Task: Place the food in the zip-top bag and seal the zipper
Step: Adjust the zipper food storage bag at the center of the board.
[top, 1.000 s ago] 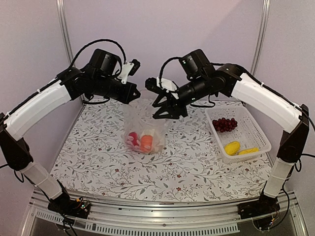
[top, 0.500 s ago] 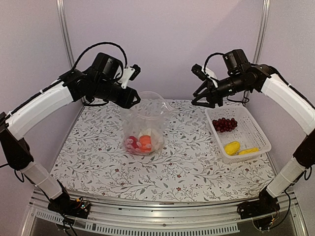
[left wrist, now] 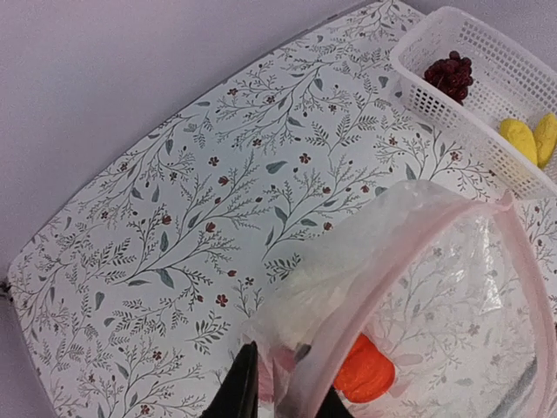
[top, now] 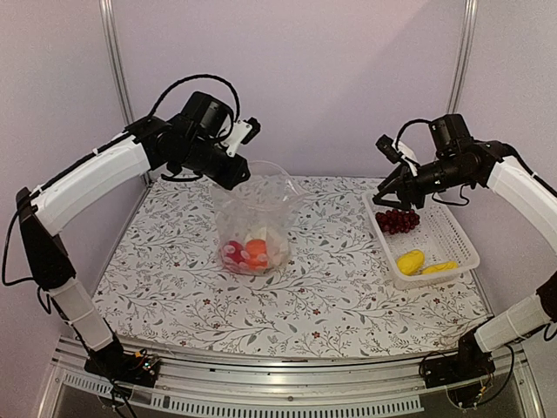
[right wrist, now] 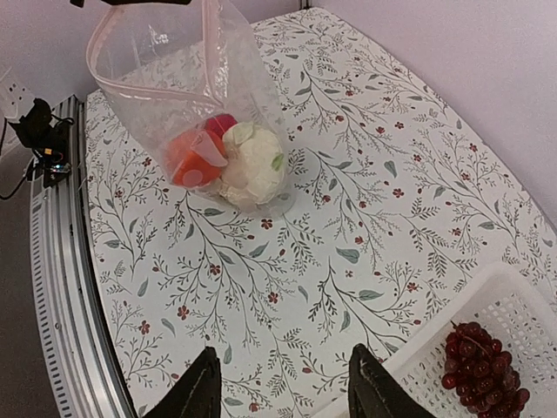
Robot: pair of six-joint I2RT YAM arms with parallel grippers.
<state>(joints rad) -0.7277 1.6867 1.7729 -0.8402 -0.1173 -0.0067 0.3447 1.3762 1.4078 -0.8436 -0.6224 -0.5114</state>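
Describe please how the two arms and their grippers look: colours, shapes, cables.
Both arms are alike. The left arm and the right arm have smooth white rounded shells on the long links, with black joints and black wrists. A thin black cable loops above each wrist. The left gripper and the right gripper are black, each with two slim tapering fingers.

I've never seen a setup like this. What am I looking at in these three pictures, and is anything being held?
Two robot arms stand at a table edge. One picture looks down from above; the other two come from cameras on each wrist. The left gripper straddles the rim of a clear zip-top bag holding red, orange and white toy food; whether it pinches is unclear. The right gripper, open and empty, hovers over a white basket with grapes and two yellow pieces.
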